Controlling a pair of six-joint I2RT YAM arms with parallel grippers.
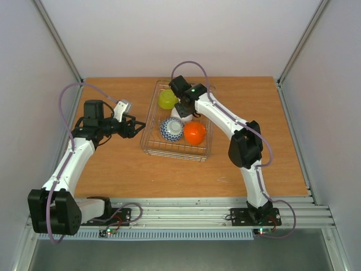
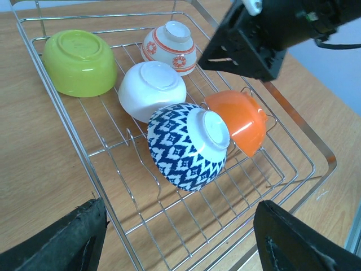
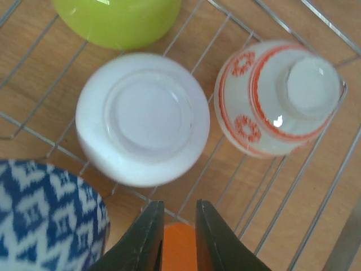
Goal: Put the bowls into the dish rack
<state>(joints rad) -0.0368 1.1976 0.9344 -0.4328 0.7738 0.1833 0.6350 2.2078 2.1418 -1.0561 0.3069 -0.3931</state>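
The silvery wire dish rack (image 1: pixel 148 121) holds several bowls, all bottom up or tilted. The lime green bowl (image 2: pixel 79 62), the red-and-white patterned bowl (image 2: pixel 169 46) and a plain white bowl (image 2: pixel 151 90) lie at the far end. The blue-and-white patterned bowl (image 2: pixel 189 144) and the orange bowl (image 2: pixel 240 121) lean on the prongs nearer me. My right gripper (image 3: pixel 179 204) hovers over the rack just beside the white bowl (image 3: pixel 141 118), jaws narrowly apart and empty. My left gripper (image 1: pixel 134 127) is wide open and empty, left of the rack.
The rack stands on a wooden table (image 1: pixel 248 101) with grey walls on three sides. My right arm (image 2: pixel 254 34) reaches over the rack's far right corner. The rack's thin wire rim (image 2: pixel 73 141) lies between my left gripper and the bowls.
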